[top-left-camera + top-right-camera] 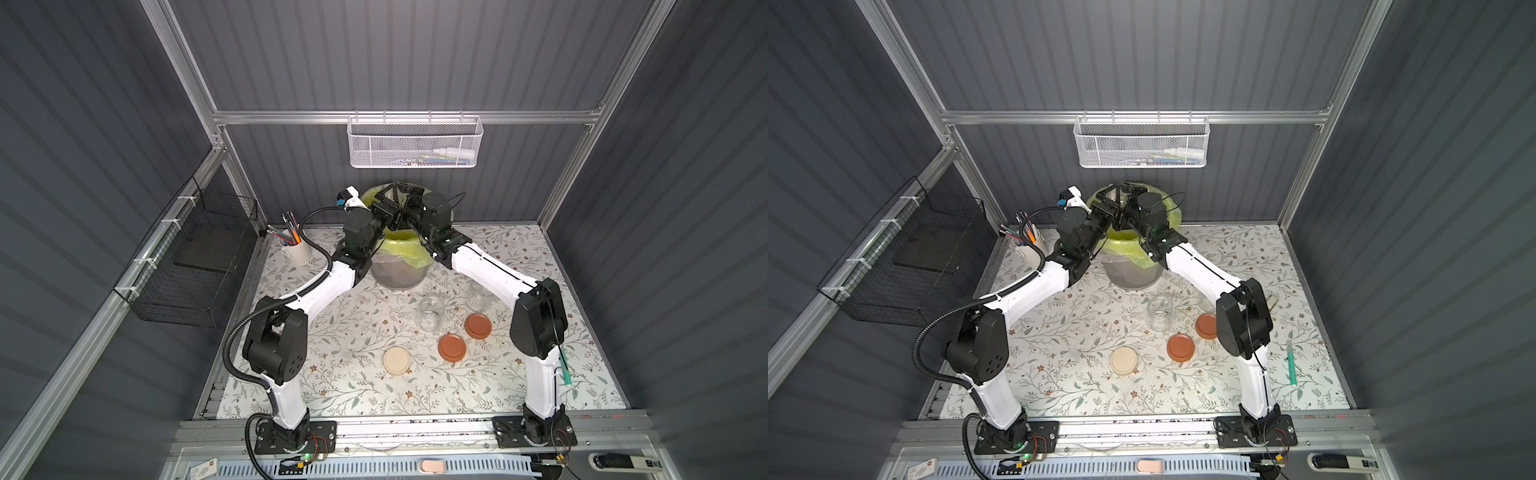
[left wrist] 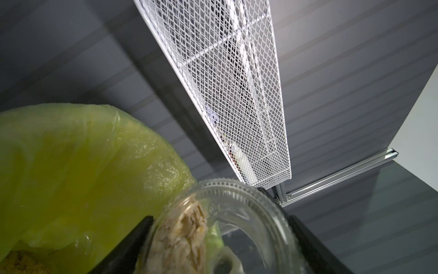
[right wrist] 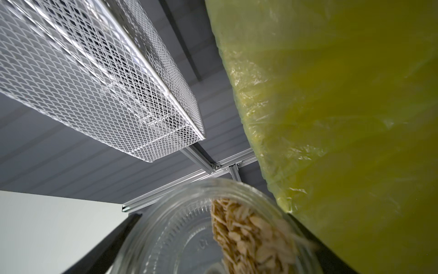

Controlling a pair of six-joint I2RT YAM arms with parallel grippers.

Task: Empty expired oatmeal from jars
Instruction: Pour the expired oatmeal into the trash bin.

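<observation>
Both arms reach over the grey bin [image 1: 397,272] lined with a yellow-green bag [image 1: 400,243]. My left gripper [image 1: 388,198] and right gripper [image 1: 409,195] almost touch there, hiding the glass between them. In the left wrist view my left gripper [image 2: 218,213] is shut on a tilted clear jar [image 2: 248,208] with oatmeal [image 2: 187,232] against its bag-side wall. In the right wrist view my right gripper [image 3: 213,218] is open around a jar [image 3: 175,227] holding blurred oatmeal [image 3: 251,237]. I cannot tell if these are the same jar. An empty lidless jar [image 1: 432,312] stands on the table.
Another clear jar [image 1: 478,296] stands half behind the right arm. A cream lid [image 1: 398,361] and two brown lids [image 1: 452,348] [image 1: 478,325] lie on the floral table. A pen cup [image 1: 296,249] stands left of the bin. A white mesh basket [image 1: 415,143] hangs above it.
</observation>
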